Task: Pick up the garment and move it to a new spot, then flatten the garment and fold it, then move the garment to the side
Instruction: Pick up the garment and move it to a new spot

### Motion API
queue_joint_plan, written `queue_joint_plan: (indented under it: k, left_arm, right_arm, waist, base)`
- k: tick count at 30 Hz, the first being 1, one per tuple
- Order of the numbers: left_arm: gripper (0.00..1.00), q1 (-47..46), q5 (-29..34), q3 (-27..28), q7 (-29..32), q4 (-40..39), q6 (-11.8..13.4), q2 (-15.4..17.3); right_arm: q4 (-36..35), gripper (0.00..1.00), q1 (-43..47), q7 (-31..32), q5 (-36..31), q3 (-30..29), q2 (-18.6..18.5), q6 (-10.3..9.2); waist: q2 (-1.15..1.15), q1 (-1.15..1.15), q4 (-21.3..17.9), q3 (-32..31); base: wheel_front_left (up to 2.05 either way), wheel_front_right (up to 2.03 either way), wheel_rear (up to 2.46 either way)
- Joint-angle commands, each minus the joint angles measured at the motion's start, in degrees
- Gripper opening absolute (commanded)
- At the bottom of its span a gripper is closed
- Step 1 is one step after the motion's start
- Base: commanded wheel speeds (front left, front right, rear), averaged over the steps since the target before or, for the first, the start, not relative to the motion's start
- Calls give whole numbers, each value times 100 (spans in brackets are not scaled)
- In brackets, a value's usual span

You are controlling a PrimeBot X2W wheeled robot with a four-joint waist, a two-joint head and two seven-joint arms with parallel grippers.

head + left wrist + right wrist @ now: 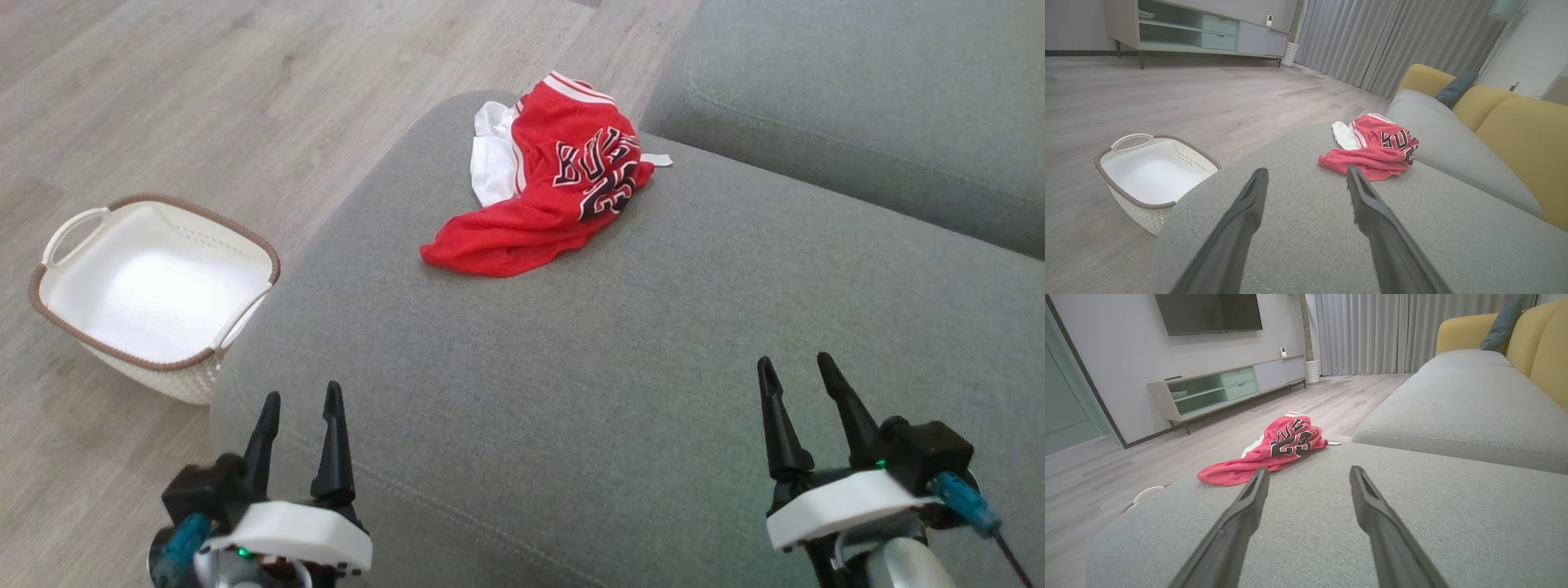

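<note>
Red garment (555, 192) is lying crumpled on the grey sofa seat (571, 392), upper middle of the head view, close to the cushion's far rounded edge.

Writing first: there's black-and-white block lettering on the red, turned sideways and creased, so it takes a squint. I get "BULLS" with a "23" under it in the head view. The "23" reads cleanest in the right wrist view, where the word above it is half folded away. Plain white fabric pokes out on the left of the pile. A small white label (657, 160) sticks out at its right edge, too small to read.

A white basket (196, 214) with a brown rim sits on the wood floor (163, 98) at the left of the frame, right beside the cushion.

Now the tools. The left tool (302, 392) is at the lower left and the right tool (794, 359) at the lower right, both over the near part of the cushion. Both have their fingers spread wide with nothing between them.

The garment is well apart from both, up-frame and roughly midway between them. In the left wrist view it shows just up and right of the right-hand fingertip. In the right wrist view it sits above the left-hand fingertip. Neither tool touches it.
</note>
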Motion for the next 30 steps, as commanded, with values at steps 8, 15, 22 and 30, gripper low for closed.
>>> queue_joint_plan:
  k: [8,15,22,30]
  left_arm:
    - [100,-273,45,204,-70,-346,20,56]
    - [100,-1250,229,228,44,-446,-108,360]
    - [100,-3131,247,284,752,149,-570,920]
    - [100,-5201,-223,201,2013,1555,-1174,1406]
  right_arm:
    - [-302,100,-377,12,-137,124,-28,37]
    - [-636,100,-767,198,-434,72,-28,37]
    - [-970,100,-1317,310,-643,34,-28,37]
    - [-1101,100,-1758,321,-702,106,-28,37]
  waist:
    - [0,0,-292,297]
    - [0,0,-908,967]
    - [0,0,-1640,1736]
    - [0,0,-2347,2517]
  base:
    - [0,0,0]
    - [0,0,0]
    - [0,0,0]
    - [0,0,0]
